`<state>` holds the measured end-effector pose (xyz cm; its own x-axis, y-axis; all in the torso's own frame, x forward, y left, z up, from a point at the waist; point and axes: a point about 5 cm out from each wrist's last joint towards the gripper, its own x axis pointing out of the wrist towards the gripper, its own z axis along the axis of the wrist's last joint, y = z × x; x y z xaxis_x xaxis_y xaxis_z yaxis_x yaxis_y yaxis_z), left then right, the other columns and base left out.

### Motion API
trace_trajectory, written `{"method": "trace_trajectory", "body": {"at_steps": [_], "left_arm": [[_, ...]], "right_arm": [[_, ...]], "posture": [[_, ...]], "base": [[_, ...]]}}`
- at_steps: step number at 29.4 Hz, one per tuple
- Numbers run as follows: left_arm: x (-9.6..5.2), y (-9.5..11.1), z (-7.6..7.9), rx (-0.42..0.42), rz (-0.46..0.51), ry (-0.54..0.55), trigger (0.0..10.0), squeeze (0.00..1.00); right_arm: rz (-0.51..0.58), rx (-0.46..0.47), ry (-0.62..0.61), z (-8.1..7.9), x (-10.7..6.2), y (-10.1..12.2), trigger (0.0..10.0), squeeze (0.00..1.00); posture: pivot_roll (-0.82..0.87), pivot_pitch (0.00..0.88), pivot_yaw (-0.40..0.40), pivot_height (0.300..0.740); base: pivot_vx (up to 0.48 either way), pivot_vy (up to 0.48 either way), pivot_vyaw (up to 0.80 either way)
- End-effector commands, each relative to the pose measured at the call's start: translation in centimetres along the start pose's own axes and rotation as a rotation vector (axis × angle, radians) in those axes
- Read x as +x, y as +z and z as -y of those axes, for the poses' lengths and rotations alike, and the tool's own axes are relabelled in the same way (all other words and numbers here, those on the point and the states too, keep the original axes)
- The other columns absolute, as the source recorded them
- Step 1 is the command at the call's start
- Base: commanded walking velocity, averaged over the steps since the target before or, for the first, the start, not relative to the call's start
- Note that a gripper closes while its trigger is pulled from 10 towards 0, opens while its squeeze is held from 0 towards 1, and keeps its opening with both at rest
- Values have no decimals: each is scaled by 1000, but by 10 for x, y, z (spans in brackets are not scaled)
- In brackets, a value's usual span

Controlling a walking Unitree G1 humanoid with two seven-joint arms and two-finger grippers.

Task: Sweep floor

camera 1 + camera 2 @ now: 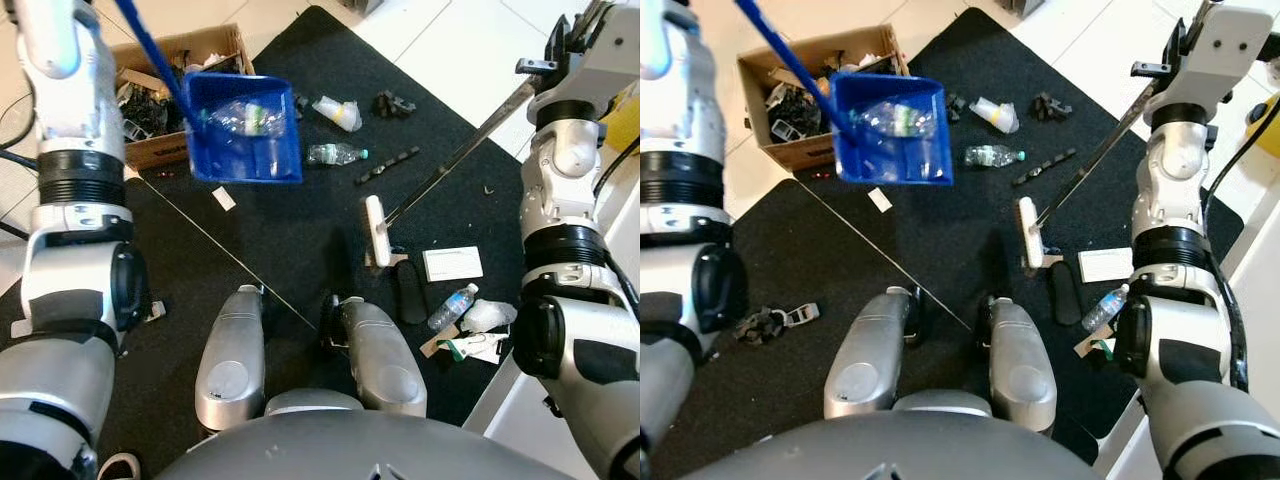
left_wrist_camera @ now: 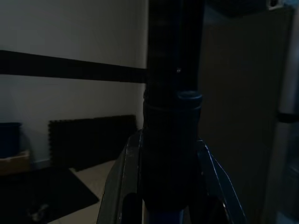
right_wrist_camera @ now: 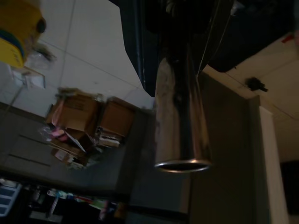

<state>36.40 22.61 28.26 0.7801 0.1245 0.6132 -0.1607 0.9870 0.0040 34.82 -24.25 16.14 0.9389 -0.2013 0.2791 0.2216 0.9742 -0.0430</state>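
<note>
A blue dustpan (image 1: 243, 125) holding a clear bottle hangs above the black mat (image 1: 290, 230), just beside a cardboard box (image 1: 170, 60) of rubbish; its blue handle (image 1: 150, 55) slants up toward the left arm. The left hand (image 2: 163, 158) is closed around that handle. The broom (image 1: 440, 170) runs diagonally from its white head (image 1: 376, 230) on the mat up to the right hand (image 1: 560, 45), whose fingers are closed around its handle. Loose bottles (image 1: 336, 153) lie between pan and broom head.

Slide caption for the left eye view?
Blue plastic dustpan holding a bottle hangs above black mat; white-headed broom rests among litter.
</note>
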Motion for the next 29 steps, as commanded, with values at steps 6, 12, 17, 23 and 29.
{"method": "trace_trajectory", "body": {"at_steps": [6, 12, 17, 23, 29], "left_arm": [[2, 9, 4, -17, 20, -9, 10000, 0], [-6, 0, 11, -23, -15, -33, 10000, 0], [-17, -9, 17, -22, -66, -57, 10000, 0], [-21, -14, 20, -12, -96, -74, 10000, 0], [-24, -17, 22, -15, -121, -70, 10000, 0]], "right_arm": [[80, 126, 11, -14, 3, 16, 10000, 0], [68, 188, 3, -19, 2, 13, 10000, 0], [57, 255, -14, -25, -1, 8, 10000, 0], [53, 281, 9, -37, -3, 8, 10000, 0], [40, 286, 33, -44, -4, 5, 10000, 0]], "posture": [[142, 3, -41, 740], [147, 0, -32, 740], [151, 0, -10, 740], [152, 0, 1, 740], [156, 0, -3, 740]], "base": [[0, 0, 0], [0, 0, 0], [0, 0, 0], [0, 0, 0], [0, 0, 0]]}}
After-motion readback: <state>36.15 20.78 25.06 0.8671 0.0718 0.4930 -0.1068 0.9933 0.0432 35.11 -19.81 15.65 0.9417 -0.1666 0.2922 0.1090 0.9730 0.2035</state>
